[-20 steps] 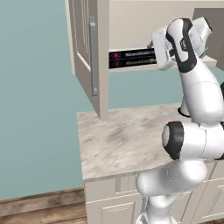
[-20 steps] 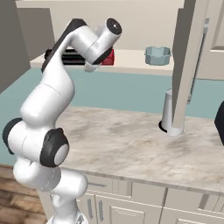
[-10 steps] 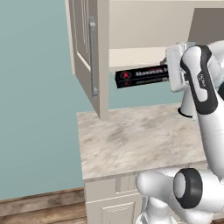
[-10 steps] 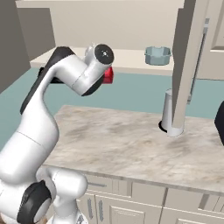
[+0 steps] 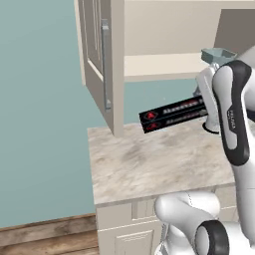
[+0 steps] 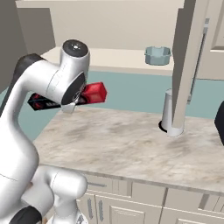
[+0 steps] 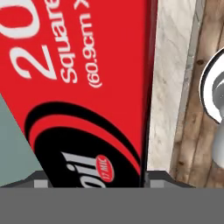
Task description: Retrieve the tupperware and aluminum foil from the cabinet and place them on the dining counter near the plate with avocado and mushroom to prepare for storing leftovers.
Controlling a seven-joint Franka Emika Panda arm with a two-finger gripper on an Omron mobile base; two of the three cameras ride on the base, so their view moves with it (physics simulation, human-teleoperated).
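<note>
My gripper (image 5: 203,106) is shut on the aluminum foil (image 5: 172,113), a long black box with red ends held tilted above the marble worktop, clear of the cabinet (image 5: 94,60). The arm covers the fingers; the box's red end (image 6: 94,92) sticks out past the hand (image 6: 70,103). In the hand view the foil's red face (image 7: 87,87) sits between the two fingertips, at my gripper (image 7: 98,177). The pale blue-grey tupperware (image 5: 219,54) (image 6: 157,55) stands on the cabinet's shelf (image 6: 109,59). The cabinet door (image 6: 188,65) hangs open. The dining counter, plate, avocado and mushroom are out of view.
A beige-grey marble worktop (image 5: 159,159) (image 6: 131,144) lies under the cabinet, with cream drawer fronts (image 6: 131,205) below it. A grey cylinder (image 6: 168,114) stands on it behind the open door. A dark object (image 6: 220,122) shows at the right edge. Wooden floor (image 5: 45,236) lies to the left.
The arm has drawn the foil box out of the cabinet shelf and lowered it; it now hangs over the worktop. The tupperware has stayed on the shelf.
</note>
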